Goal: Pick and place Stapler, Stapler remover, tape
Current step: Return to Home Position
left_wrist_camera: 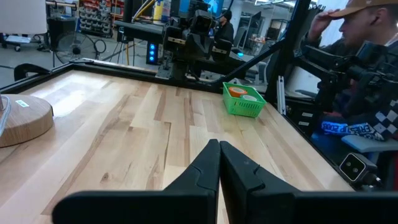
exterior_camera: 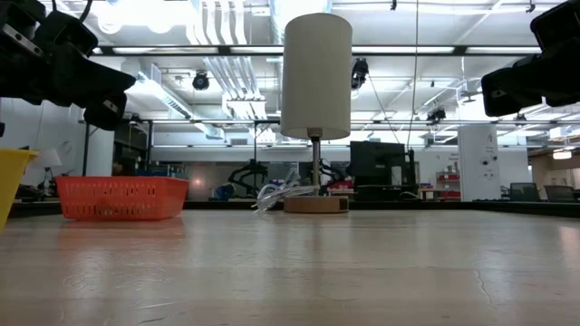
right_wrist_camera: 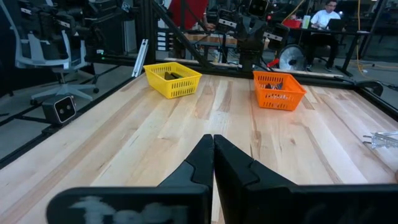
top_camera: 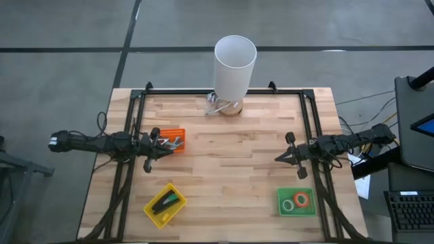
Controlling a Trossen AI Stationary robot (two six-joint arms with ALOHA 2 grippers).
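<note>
The black stapler lies in the yellow tray near the table's front left. Grey staple removers lie in the orange tray at the left. Tape rings lie in the green tray at the front right. My left gripper hovers shut beside the orange tray and holds nothing; its fingertips meet. My right gripper hovers shut above the bare wood at the right, also holding nothing; its fingertips meet.
A white lamp on a round wooden base stands at the far middle, with a clear crumpled thing beside it. A black frame edges the table. A person sits beyond the right edge. Bare wood lies between the trays.
</note>
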